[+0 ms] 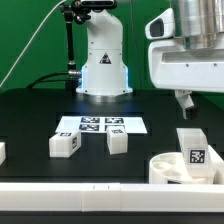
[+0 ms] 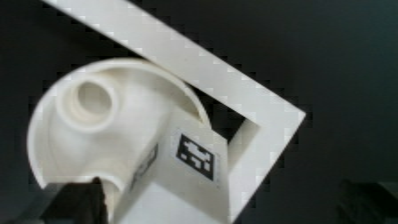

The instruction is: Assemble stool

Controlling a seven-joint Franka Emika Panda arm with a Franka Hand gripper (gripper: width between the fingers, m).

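- The seat (image 1: 172,168) lies in the lower right of the exterior view, set in the corner of the border rails (image 1: 70,190). It is plainly shown in the wrist view.
- In it a leaning leg (image 1: 192,148) is found (near enough to be knocked), so a straight, slow descent is advised.
- The gripper (image 1: 185,101) is held above both and touches nothing. It stands open.
- A second leg (image 1: 65,145) and a third leg (image 1: 115,142) are laid mid-frame, before the marker board (image 1: 100,125).
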